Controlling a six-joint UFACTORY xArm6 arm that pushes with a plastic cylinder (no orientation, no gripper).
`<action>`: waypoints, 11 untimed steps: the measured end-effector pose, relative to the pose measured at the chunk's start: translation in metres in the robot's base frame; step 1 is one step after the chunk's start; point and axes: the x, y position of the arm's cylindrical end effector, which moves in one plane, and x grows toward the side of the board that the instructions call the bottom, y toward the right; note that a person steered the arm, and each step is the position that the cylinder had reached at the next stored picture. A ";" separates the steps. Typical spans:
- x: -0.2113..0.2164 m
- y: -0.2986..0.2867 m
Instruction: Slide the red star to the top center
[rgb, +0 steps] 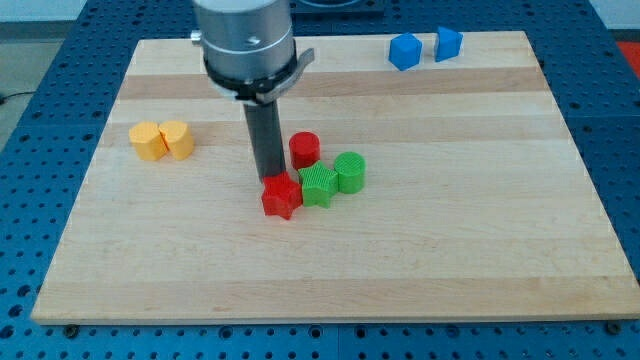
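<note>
The red star (281, 197) lies near the middle of the wooden board (450, 250), touching the green star (318, 187) on its right. My tip (270, 179) stands right at the red star's upper edge, touching it from the view's top. The red cylinder (304, 150) sits just right of the rod. The green cylinder (350, 172) sits right of the green star.
Two yellow blocks (148, 141) (177, 138) sit side by side at the view's left. Two blue blocks (405, 51) (448, 44) sit at the top right. The arm's grey body (247, 45) hangs over the board's top centre-left.
</note>
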 end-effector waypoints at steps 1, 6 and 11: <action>0.022 0.007; 0.135 0.018; 0.091 -0.018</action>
